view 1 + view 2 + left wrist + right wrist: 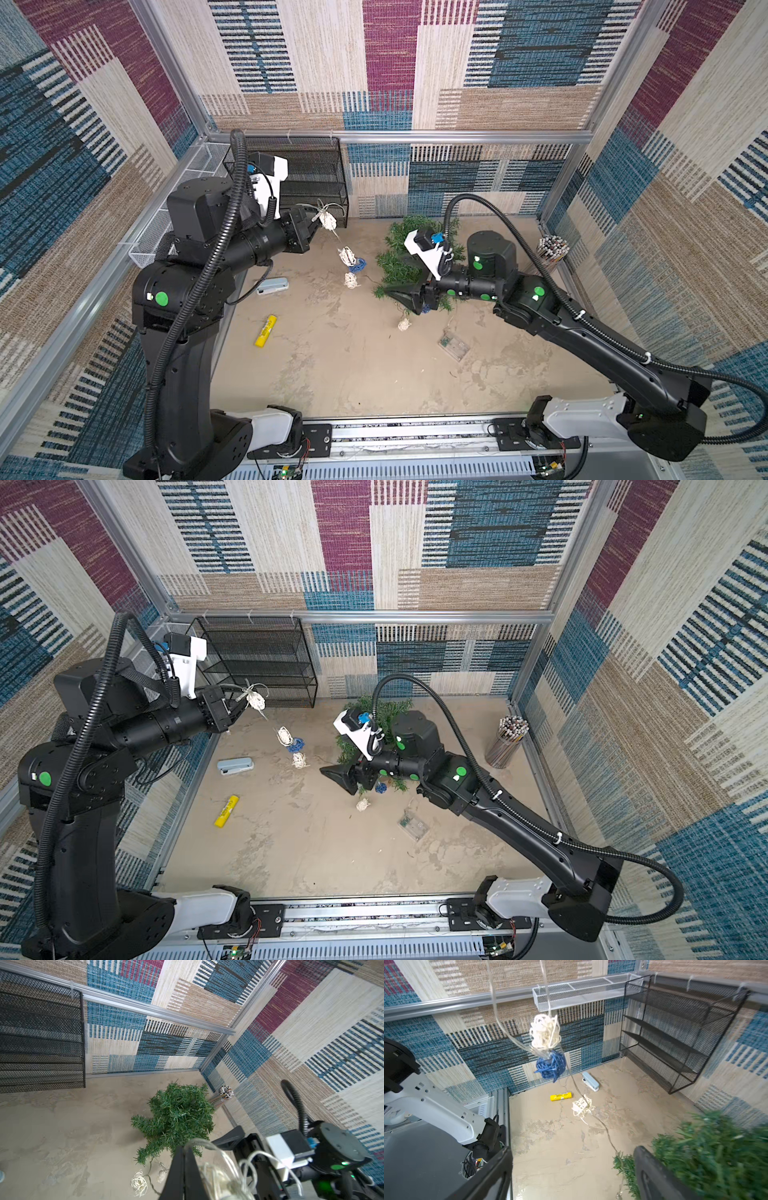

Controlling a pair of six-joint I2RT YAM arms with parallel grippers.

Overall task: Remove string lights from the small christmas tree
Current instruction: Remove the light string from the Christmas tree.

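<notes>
Cream and blue balls of the string lights (348, 257) mostly hang clear of the small christmas tree (397, 253). Your left end effector (313, 226) is clenched on the upper wire by the black mesh shelf (307, 178). The strand's long axis slopes from there down to the tree's foot, back right on the worktop (353, 374). The tail, I judge, is yet to free. Your right end effector (397, 302) gapes, released, against the lower branches.

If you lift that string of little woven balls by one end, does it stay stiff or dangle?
Probably floppy: the string lights sag from the left gripper towards the small christmas tree. Likely light: thin wire carries several balls in mid-air. It may snag, since the wire runs into the needles.
</notes>
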